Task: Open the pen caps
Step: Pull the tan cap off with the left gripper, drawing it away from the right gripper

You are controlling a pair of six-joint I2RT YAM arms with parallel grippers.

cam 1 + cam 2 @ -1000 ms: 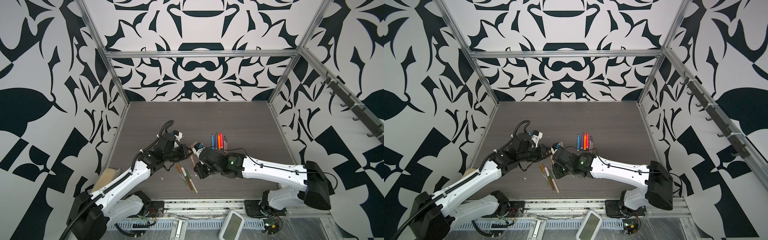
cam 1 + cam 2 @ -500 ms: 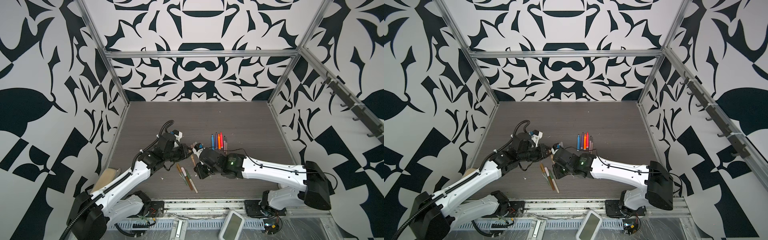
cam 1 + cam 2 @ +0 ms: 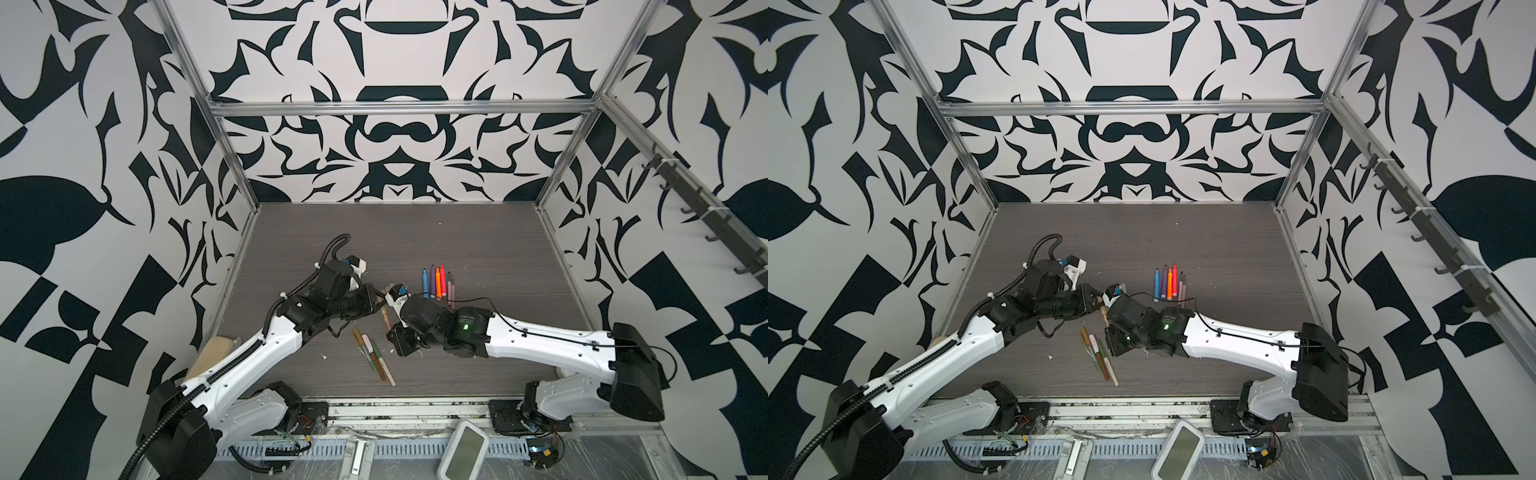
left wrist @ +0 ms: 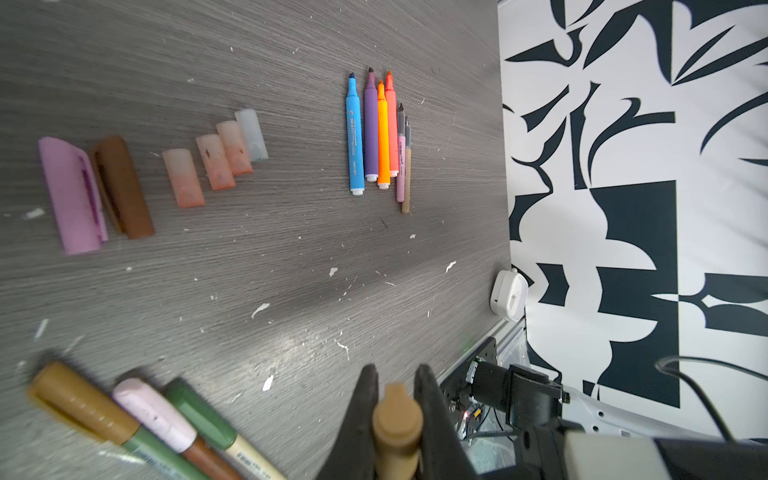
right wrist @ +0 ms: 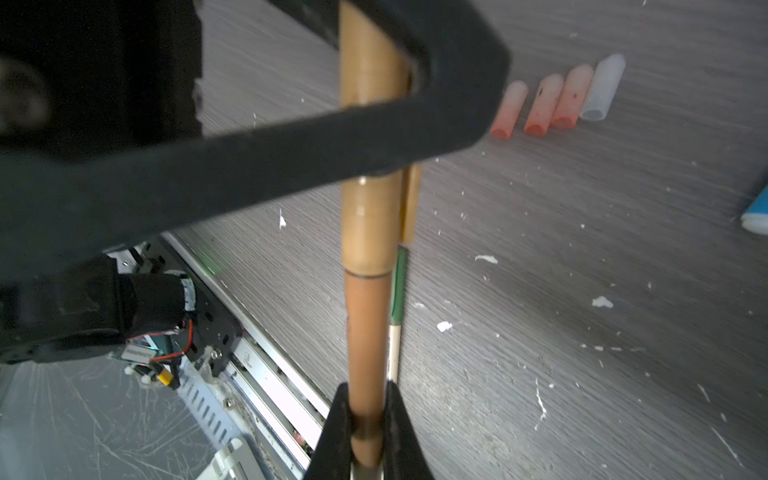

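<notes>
- The grey surface (image 3: 415, 232) carried the whole job. A row of uncapped markers (image 3: 436, 282) lay side by side on it, apparently parked there as finished work.
- The left arm (image 3: 266, 345) and right arm (image 3: 540, 345) met head to head just left of the marker row, a stance that looked set for a straight pull apart.
- A bunch of capped pens (image 3: 372, 351) lay left of the marker row and nearer the camera, seemingly waiting their turn.
- One pen (image 3: 385, 318) was held off the surface between the arms, close beside the marker row.
- The right jaws were closed narrow on its brown barrel (image 5: 365, 332), probably to anchor it.
- Loose pen caps (image 4: 215, 161) lay lined up near the marker row but apart from it, kept clear of the bodies.
- The left jaws were closed narrow on the tan cap (image 4: 397, 419). Its seam sat flush against the barrel, so the cap was not yet off.
</notes>
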